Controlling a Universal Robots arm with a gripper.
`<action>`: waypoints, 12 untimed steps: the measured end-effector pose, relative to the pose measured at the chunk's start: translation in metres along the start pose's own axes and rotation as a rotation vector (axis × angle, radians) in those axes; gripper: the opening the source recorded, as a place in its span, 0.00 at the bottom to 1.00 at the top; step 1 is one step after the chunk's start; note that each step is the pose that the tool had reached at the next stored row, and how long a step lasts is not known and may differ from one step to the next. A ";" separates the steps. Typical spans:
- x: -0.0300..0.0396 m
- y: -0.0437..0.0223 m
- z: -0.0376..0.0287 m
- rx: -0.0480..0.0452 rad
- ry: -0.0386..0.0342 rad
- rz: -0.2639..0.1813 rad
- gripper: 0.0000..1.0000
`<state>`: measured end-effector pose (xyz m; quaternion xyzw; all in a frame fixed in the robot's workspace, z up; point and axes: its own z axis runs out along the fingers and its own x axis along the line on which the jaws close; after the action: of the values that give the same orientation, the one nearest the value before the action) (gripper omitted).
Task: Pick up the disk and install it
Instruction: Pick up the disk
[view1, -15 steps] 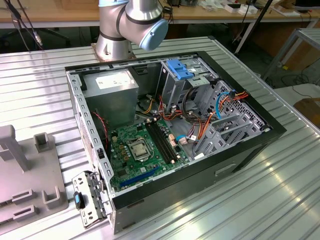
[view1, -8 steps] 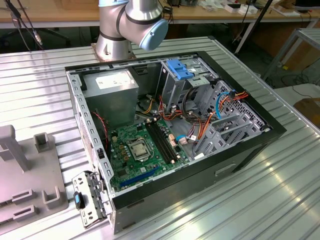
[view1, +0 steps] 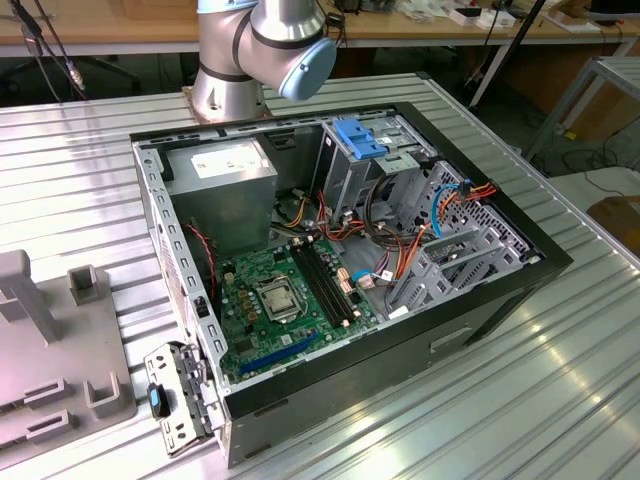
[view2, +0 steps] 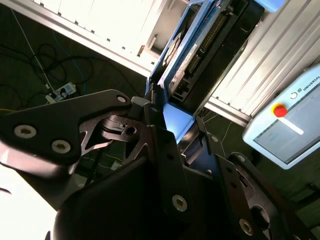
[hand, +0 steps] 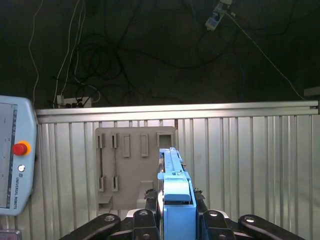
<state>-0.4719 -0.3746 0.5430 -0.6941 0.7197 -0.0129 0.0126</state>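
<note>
Black gripper (hand: 176, 222) links sit closest in both wrist views. Its jaws are closed on the disk (hand: 173, 175), one finger (hand: 149, 220) pressed to each flat face, so the disk stands on edge between them. A blue rail frames the grey drive. Beyond the disk in the first wrist view lie a grey slotted fixture (hand: 125, 160) and a control pendant (hand: 15, 170) on the ribbed metal table (hand: 250, 165). In the exterior view an open computer case (view1: 480, 300) lies on that table, motherboard (view1: 285, 300) exposed, a blue bracket (view1: 358, 137) atop its drive cage.
</note>
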 end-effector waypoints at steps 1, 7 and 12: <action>-0.0001 -0.0042 0.0002 -0.0001 -0.0001 0.000 0.37; -0.0011 -0.0312 0.0019 0.0000 0.0000 0.000 0.37; -0.0018 -0.0504 0.0028 0.0000 -0.0001 0.000 0.37</action>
<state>-0.4214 -0.3746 0.5420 -0.6941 0.7196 -0.0129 0.0126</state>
